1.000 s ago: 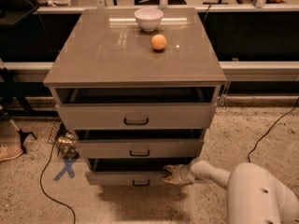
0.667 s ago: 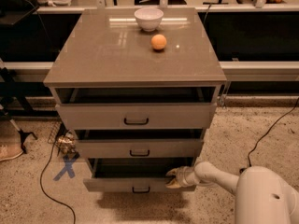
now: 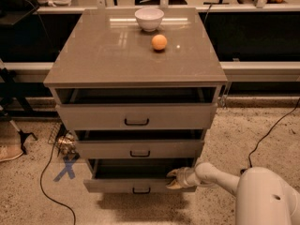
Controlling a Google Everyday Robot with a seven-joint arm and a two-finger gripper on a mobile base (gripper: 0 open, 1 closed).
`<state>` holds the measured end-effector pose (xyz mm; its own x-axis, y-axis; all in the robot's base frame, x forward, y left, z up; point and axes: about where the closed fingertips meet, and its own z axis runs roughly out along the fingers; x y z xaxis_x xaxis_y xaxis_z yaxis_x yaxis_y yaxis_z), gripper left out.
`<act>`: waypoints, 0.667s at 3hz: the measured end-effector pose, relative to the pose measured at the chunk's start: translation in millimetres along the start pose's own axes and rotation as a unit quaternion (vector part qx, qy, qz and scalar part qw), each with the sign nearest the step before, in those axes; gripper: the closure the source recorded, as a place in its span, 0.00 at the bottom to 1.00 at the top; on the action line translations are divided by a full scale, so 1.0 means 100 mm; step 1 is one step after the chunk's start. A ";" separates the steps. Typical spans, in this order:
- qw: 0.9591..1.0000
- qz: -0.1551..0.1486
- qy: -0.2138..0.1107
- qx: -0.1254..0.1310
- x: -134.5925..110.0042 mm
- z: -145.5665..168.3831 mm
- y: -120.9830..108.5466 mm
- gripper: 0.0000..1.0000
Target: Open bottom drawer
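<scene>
The grey-taupe cabinet (image 3: 136, 55) has three drawers, all pulled out by some amount. The bottom drawer (image 3: 126, 185) has the narrowest front and a small black bar handle (image 3: 141, 190); it stands out furthest, with a dark gap behind its front. My gripper (image 3: 174, 178) is at the right end of this drawer's top edge, its fingers over the front panel's rim. My white arm (image 3: 220, 177) reaches in from the lower right.
A white bowl (image 3: 149, 18) and an orange ball (image 3: 159, 42) sit on the cabinet top. A black cable (image 3: 44, 172) and a blue X mark (image 3: 65, 168) lie on the floor at left. Another cable (image 3: 274, 125) runs at right. Dark shelving stands behind.
The bottom drawer has slid further out toward the camera. My gripper has moved with its front edge, keeping its place at the right end.
</scene>
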<state>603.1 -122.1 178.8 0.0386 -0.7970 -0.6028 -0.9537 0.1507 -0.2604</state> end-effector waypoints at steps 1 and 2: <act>1.000 0.000 -0.001 -0.002 -0.01 0.02 0.02 0.82; 1.000 0.000 -0.002 -0.004 -0.02 0.04 0.04 0.50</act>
<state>600.5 -117.3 176.1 0.0395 -0.7945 -0.6060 -0.9558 0.1468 -0.2547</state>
